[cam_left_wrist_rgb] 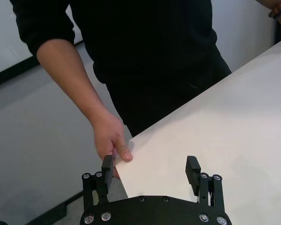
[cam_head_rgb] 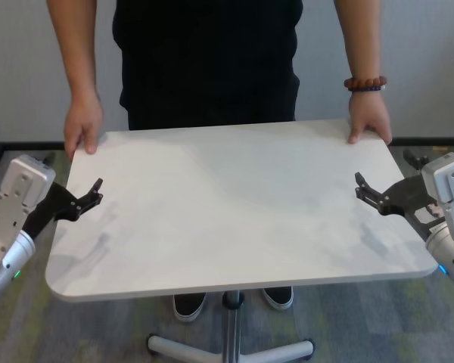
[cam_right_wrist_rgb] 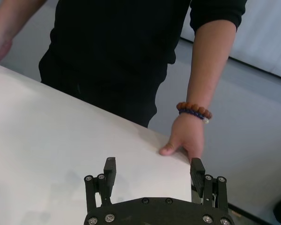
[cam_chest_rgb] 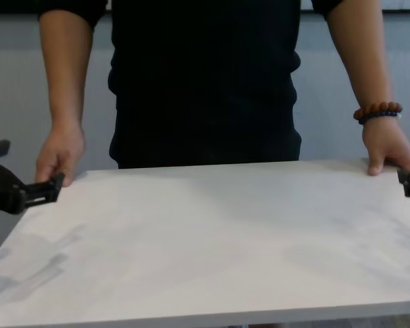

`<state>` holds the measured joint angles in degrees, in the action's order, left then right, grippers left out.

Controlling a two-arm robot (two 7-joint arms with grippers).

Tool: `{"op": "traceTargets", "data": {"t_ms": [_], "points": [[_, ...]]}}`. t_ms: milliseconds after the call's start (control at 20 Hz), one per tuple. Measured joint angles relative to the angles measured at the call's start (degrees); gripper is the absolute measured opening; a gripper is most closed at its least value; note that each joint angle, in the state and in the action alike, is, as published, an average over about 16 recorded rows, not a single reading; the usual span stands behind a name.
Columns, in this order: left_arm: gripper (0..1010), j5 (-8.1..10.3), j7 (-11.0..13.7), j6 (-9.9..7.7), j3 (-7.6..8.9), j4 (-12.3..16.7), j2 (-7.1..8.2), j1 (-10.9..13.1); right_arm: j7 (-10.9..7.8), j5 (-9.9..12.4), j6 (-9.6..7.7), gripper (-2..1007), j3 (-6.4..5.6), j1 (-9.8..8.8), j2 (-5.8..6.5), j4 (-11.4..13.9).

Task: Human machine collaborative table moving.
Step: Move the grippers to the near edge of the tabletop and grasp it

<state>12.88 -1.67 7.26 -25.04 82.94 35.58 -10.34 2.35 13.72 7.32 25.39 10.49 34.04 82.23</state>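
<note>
Now | left gripper (cam_head_rgb: 97, 190), right gripper (cam_head_rgb: 361, 185): jaws spread, apparently straddling table (cam_head_rgb: 234, 212) side edges

The left gripper (cam_head_rgb: 93, 193) reaches in from the near left with its prongs spread wide, its silver wrist (cam_head_rgb: 15, 208) angled outward. The right gripper (cam_head_rgb: 365, 190) mirrors it at the near right, prongs equally wide, holding nothing.

Room backdrop behind the work

A pale grey wall (cam_head_rgb: 19, 68) fills the upper frame above a dark baseboard strip (cam_head_rgb: 23, 142); mottled grey-green carpet floor (cam_head_rgb: 83, 333) lies along the bottom.
</note>
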Motion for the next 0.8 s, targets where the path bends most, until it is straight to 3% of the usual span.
{"op": "traceTargets", "data": {"t_ms": [400, 800], "points": [[1002, -0.53, 0.05, 0.41, 2.74, 4.97, 3.27, 4.69, 1.97, -1.54, -1.22, 1005, -1.02, -3.80, -0.17, 5.40], [1001, 1.69, -0.23, 1.90, 8.31, 11.28, 8.70, 14.30, 5.06, -3.57, -4.96, 1005, -2.21, -11.54, 1.39, 15.31]]}}
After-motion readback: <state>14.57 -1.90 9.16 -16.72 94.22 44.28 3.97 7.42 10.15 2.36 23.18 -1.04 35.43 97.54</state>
